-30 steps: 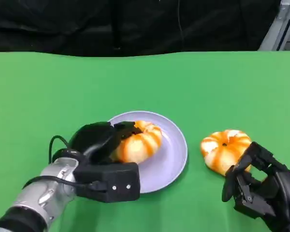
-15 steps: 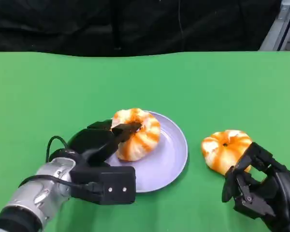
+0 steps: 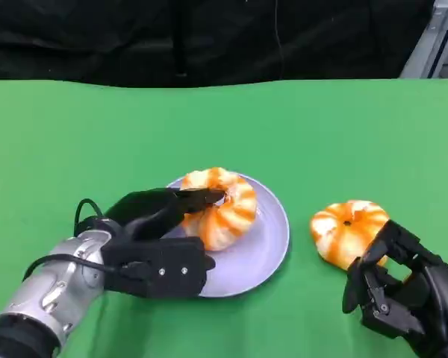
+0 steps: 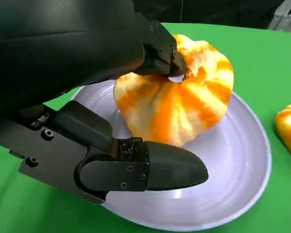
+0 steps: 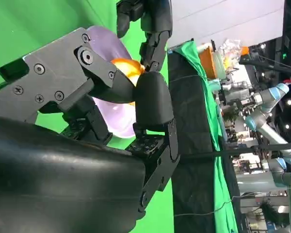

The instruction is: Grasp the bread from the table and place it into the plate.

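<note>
Plate (image 3: 265, 246) sits mid-desk toward the near edge; green desk (image 3: 97, 134) lies open from the plate to the far edge and toward both side edges; a second bread (image 3: 347, 231) lies on the desk just right of the plate rim, apart from it. Bread (image 3: 222, 207) is on the plate's left half, tilted up on its side; left robot hand (image 3: 160, 224) reaches over the plate's near-left rim, one finger on the bread's top dimple, thumb low beside its base, spread wide and not pinching the bread. Right robot hand (image 3: 403, 294) hovers at the near-right corner, just before the second bread; fingers curled in, holding nothing.
</note>
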### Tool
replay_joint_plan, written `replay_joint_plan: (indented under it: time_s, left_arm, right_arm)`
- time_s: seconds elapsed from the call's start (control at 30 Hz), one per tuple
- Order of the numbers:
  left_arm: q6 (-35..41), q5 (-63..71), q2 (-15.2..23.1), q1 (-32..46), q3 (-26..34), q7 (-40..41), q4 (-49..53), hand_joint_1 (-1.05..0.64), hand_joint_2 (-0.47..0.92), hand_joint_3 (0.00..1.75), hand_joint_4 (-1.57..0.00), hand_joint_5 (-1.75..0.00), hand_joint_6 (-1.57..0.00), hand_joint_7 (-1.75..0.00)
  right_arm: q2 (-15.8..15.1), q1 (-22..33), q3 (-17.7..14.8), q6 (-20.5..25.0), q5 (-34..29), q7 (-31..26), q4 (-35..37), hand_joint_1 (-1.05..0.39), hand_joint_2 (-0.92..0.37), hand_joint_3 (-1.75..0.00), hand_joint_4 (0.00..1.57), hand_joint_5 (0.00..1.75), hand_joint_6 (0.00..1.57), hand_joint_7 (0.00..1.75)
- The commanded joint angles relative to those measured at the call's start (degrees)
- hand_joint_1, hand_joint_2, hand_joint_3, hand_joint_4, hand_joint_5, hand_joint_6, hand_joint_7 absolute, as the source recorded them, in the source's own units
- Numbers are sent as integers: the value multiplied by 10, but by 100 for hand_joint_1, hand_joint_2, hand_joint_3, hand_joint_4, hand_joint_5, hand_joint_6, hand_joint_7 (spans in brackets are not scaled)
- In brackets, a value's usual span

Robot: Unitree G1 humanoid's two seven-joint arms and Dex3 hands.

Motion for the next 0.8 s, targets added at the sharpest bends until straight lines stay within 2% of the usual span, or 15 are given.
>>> replay_joint_plan:
  time_s: [0.03,0.27,0.43,0.5,0.8]
  left_arm:
    - [14,-18,17,7,12,-41,-28,-105,92,56,-9,0,-26,-1]
    - [50,-25,36,11,23,-91,-98,-105,92,61,-1,0,-23,0]
    - [87,-11,53,6,25,-119,-158,-105,92,63,0,0,-46,-10]
    - [94,-4,58,1,25,-119,-173,-105,92,59,-4,-1,-65,-7]
    - [96,7,66,2,37,-109,-217,-105,92,59,-18,-5,-92,-7]
  right_arm:
    - [-3,4,-3,-8,2,-1,-2,-18,-54,-114,87,175,64,172]
    - [-2,1,-3,-8,4,-1,-1,-16,-55,-115,87,175,63,173]
    - [-1,1,-4,-5,3,-4,-3,-16,-54,-115,88,175,63,173]
    - [-1,2,-4,-4,0,-7,-4,-16,-54,-116,88,175,64,173]
    - [0,0,-3,-14,-1,-6,2,-17,-53,-118,89,175,64,174]
